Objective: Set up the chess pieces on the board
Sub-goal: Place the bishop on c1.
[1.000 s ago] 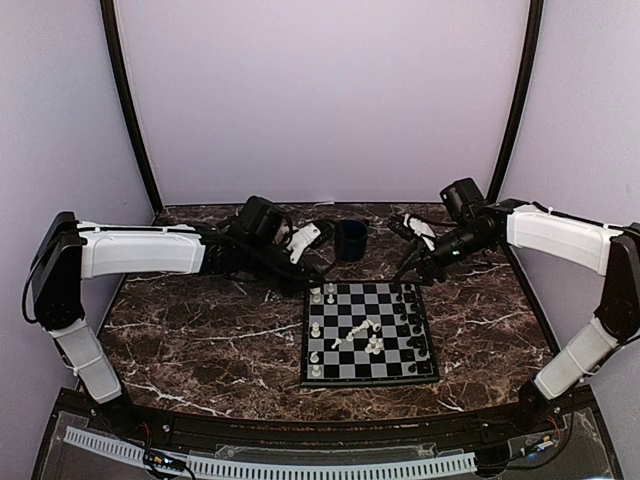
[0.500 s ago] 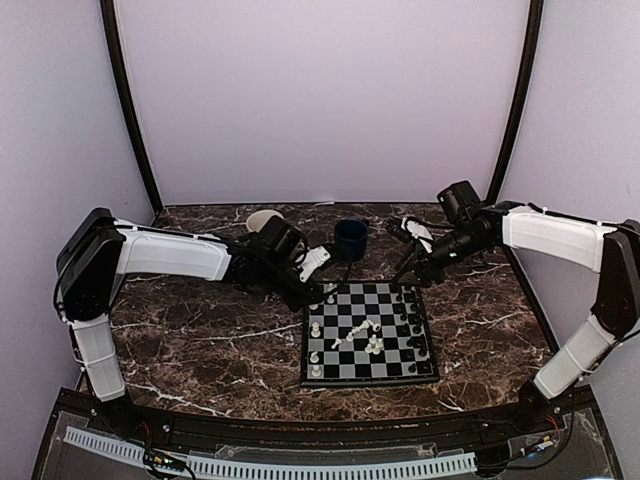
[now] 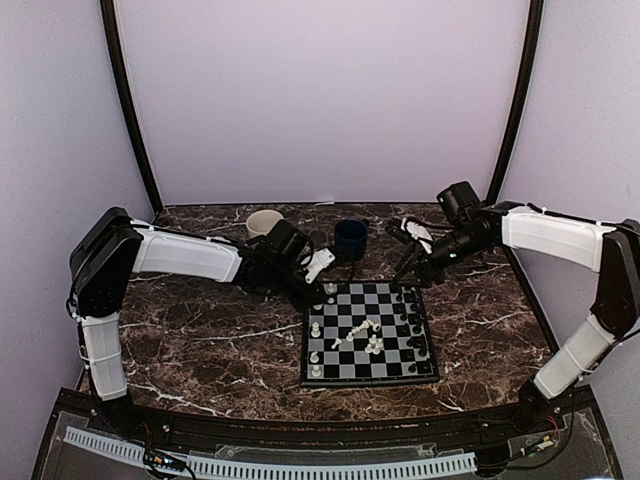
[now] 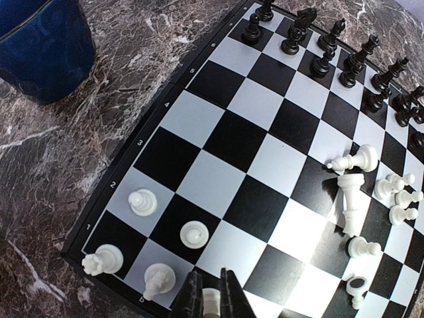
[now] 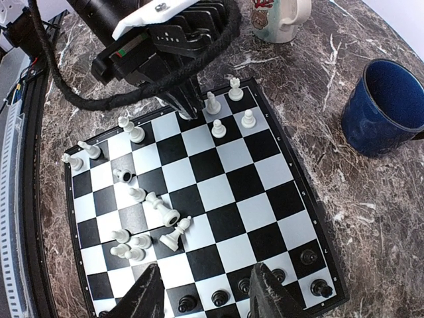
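Overhead: board (image 3: 390, 300) lies on the desk (image 3: 200, 340) between the arms, with the left end effector (image 3: 320, 284) at its far-left corner and the right end effector (image 3: 408, 272) at its far-right corner.

Left wrist: end effector narrow, pinching a white piece (image 4: 211, 302) on the edge row nearest the camera. Black pieces (image 4: 318, 40) stand along the far side.

Right wrist: I see fingers (image 5: 149, 295) spread wide, holding nothing, over the black row.

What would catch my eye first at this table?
Probably the small black-and-grey checkered chessboard on the dark marble table: tiny black plastic pieces stand in rows along its right side, while some white ones lie toppled near its middle. Near its far left corner the jaws of the left arm pinch one white piece, with a dark blue mug just behind.
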